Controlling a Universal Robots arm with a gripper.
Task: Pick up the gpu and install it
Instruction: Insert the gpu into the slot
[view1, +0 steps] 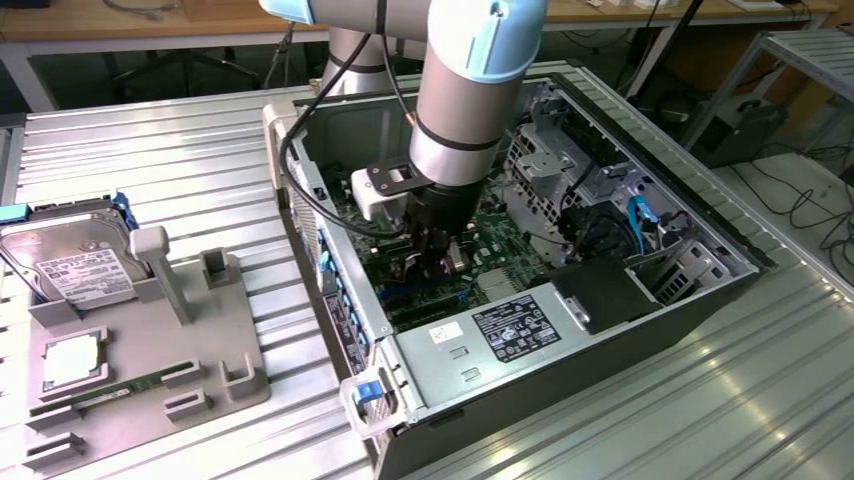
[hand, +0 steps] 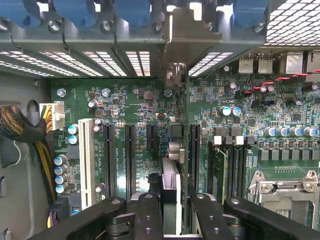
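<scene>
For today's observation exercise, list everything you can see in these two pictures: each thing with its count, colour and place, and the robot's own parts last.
computer case: one, black, open, centre of the ribbed metal table.
motherboard: one, green, inside the case, black slots across it.
power supply: one, silver with a label, near end of the case.
gpu: one, edge-on, between the gripper's fingers above the slots.
hard drive: one, silver with white label, exterior view's left.
grey holder tray: one, beside the case, carrying a green memory stick.
arm: one, grey and blue, reaching into the case.
gripper: one, black, closed on the gpu.
</scene>
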